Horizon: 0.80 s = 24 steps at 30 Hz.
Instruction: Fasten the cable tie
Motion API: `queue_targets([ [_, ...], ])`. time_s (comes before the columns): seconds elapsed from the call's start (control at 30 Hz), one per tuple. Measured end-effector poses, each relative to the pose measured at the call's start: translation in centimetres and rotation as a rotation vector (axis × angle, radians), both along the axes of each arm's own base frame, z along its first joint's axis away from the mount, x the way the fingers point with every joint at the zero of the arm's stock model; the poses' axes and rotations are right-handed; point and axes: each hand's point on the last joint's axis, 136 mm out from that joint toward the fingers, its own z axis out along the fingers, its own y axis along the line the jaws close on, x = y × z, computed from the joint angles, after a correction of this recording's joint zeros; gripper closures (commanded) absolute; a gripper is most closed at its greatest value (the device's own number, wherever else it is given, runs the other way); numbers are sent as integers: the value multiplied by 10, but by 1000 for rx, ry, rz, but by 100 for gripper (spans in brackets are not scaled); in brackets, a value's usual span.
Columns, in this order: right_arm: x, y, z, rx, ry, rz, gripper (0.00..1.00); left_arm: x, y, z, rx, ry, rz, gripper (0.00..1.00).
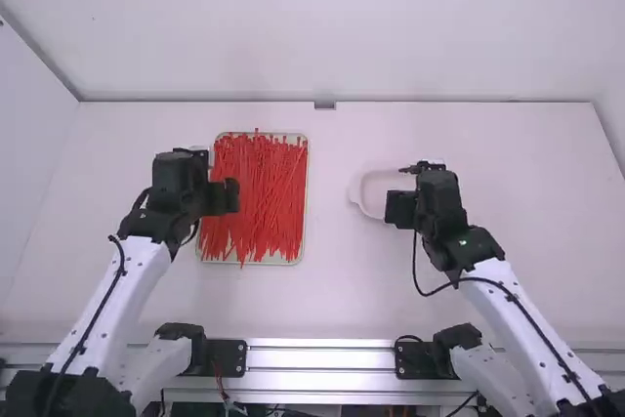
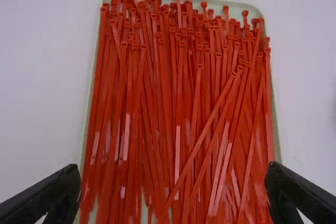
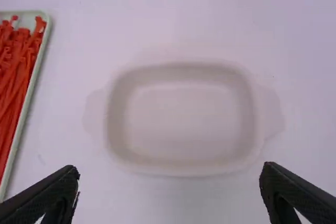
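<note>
Both released: left end effector (image 2: 170, 205) over the red cable ties (image 2: 178, 103), right end effector (image 3: 168, 198) over the white dish (image 3: 184, 119). Best pinch one stray tie alone.

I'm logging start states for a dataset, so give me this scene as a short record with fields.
cable ties: orange-red, loose pile lying lengthwise in the tray
tray: pale, rectangular, on the table, left of middle
dish: white, two handles, empty, right of middle
left tool: open, empty, over the near part of the tray
right tool: open, empty, over the dish
task progress: no tie picked up yet
</note>
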Motion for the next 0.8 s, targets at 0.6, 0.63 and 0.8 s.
queue_targets([
  [0.6,10,-5,-2,6,38,-54,0,21,-5,5,-21,-16,-2,1],
  [0.63,10,-5,-2,4,37,-52,0,23,-5,7,-23,-24,-4,1],
  [0.8,11,-4,-1,8,33,-51,0,31,-12,18,-39,-77,-43,1],
])
